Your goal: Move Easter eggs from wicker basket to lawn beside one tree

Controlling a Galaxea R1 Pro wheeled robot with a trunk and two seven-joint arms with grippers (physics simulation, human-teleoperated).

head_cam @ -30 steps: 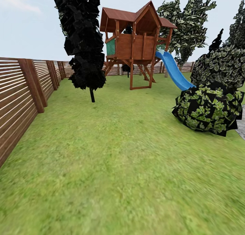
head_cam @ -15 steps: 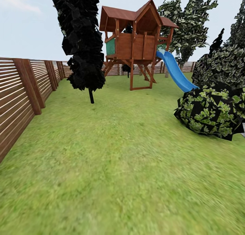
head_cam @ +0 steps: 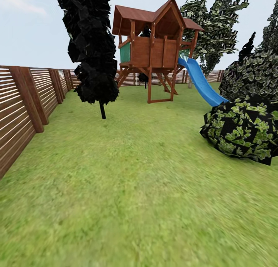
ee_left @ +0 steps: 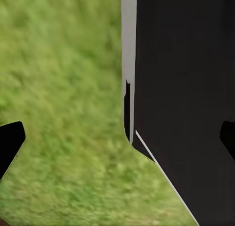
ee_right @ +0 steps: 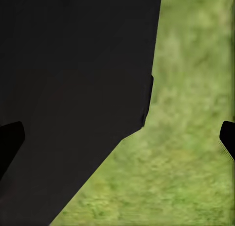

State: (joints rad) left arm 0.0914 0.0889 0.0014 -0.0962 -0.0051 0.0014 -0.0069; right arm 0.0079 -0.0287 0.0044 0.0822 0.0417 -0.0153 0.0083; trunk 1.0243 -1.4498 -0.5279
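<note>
The Easter eggs and the wicker basket are out of view. The lawn (head_cam: 139, 174) stretches ahead as mottled green grass. A leafy tree (head_cam: 216, 26) stands far back on the right, behind the playhouse. In the left wrist view my left gripper (ee_left: 117, 140) is open over grass, its dark fingertips (ee_left: 10, 143) far apart with nothing between them. In the right wrist view my right gripper (ee_right: 117, 138) is open too, its fingertips (ee_right: 228, 138) wide apart and empty above the grass.
A near-black cypress (head_cam: 92, 47) rises at left centre. Behind it stands a wooden playhouse (head_cam: 154, 47) with a blue slide (head_cam: 200, 81). Round bushes (head_cam: 243, 130) sit at the right. A slatted wooden fence (head_cam: 23, 108) runs along the left. My dark body (ee_left: 186, 88) is beside each gripper.
The whole head picture has shifted: the camera moved forward, so the cypress and playhouse look slightly nearer and the bushes slid right. Nothing in the garden moved.
</note>
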